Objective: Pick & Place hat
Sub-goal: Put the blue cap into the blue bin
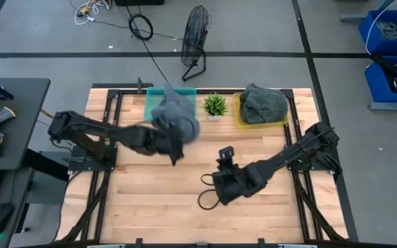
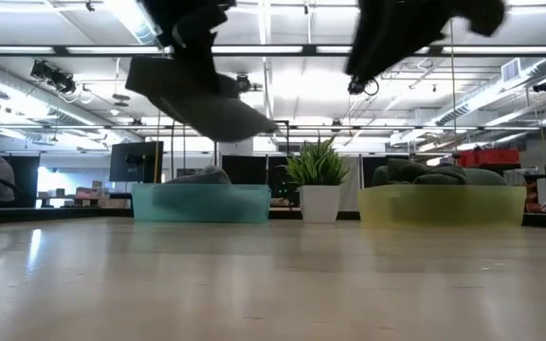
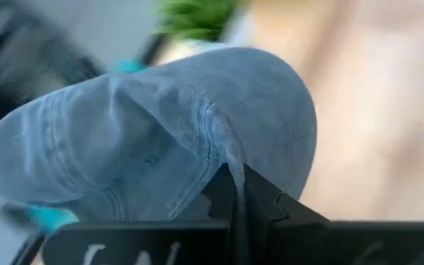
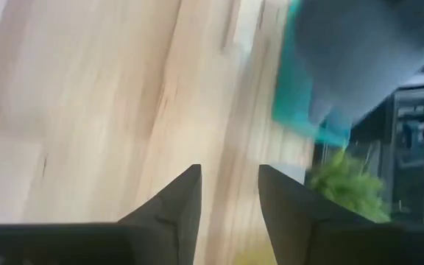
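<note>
Left gripper [image 3: 235,193]: fingers pinched on blue-grey hat [image 3: 160,132], raised off table [image 1: 157,207] beside teal bin [image 1: 158,93]. Right gripper [image 4: 229,193]: fingers spread, holding nothing.

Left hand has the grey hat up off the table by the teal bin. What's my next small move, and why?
Probably carry the grey hat a little further over the bare table before lowering. The left hand is shut on its fabric, it hangs well clear of the wood, and part still overlaps the teal bin.

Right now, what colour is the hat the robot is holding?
Faded blue-grey denim hat, pinched by the left gripper; the left wrist view shows it best.
</note>
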